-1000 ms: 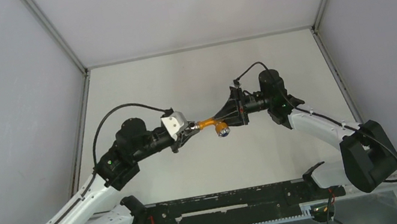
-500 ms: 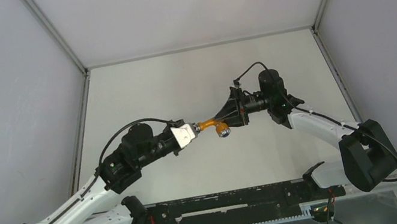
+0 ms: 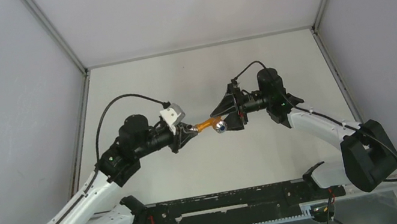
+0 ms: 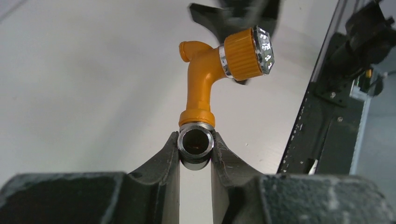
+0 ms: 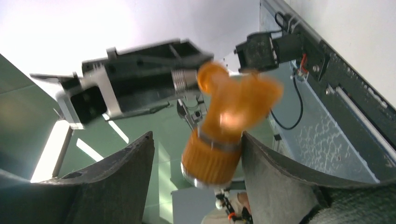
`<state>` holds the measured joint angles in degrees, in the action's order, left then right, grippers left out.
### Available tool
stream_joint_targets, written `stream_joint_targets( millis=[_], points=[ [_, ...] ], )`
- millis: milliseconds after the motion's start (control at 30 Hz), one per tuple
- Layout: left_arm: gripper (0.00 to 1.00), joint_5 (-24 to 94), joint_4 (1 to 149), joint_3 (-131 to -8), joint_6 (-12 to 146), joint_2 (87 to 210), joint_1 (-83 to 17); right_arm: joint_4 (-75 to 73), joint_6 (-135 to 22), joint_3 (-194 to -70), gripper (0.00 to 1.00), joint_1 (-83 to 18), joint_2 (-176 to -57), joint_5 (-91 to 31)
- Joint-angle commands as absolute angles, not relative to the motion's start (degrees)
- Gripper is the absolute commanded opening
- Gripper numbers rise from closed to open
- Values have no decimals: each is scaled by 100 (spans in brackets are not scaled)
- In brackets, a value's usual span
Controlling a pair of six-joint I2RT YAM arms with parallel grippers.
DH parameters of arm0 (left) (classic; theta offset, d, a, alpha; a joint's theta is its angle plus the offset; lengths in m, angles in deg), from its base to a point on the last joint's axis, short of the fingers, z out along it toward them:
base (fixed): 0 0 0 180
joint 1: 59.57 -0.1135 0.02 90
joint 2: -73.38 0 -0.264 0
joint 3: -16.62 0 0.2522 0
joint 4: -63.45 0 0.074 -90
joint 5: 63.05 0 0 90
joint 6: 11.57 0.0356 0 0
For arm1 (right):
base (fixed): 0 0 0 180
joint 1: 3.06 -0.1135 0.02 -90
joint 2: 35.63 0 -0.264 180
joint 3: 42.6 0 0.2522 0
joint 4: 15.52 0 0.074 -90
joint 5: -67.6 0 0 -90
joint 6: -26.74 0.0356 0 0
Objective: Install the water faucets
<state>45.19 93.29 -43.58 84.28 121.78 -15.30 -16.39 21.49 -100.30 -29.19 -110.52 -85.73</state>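
Fingers on the left (image 4: 169, 161) clamp a small grey metal ring fitting (image 4: 196, 162) above the white counter (image 3: 179, 85); the orange T-shaped plastic tap body (image 4: 198, 88) joined to it reaches right, its silvery-tipped knob (image 4: 247, 46) between the spread-apart right fingers (image 5: 126, 172).

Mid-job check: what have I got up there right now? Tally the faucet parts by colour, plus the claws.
Orange tap body: 1
Grey metal fitting: 1
Claws: 2 (left claw, right claw)
Total: 4
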Motion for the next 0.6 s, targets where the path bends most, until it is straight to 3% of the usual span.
stream_joint_targets(
  millis=[0,233,400,500,567],
  points=[
    [0,5082,9288,-4417,7323,12271,-2277,-1344,1794,-10303,75,-3066,-10775,-9126],
    [0,7368,8727,-4355,5708,12808,-3387,-1089,1411,-10336,78,-2945,-10596,-9167],
    [0,8526,8627,-4594,4834,13353,-3755,-335,90,-10546,76,-2565,-10128,-9049],
    [0,8990,8627,-4758,4420,13613,-3801,702,-1705,-10673,75,-2327,-9636,-8348],
    [0,9241,8627,-4872,4280,13716,-3812,939,-2730,-10552,75,-2378,-9122,-7188]
  ],
)
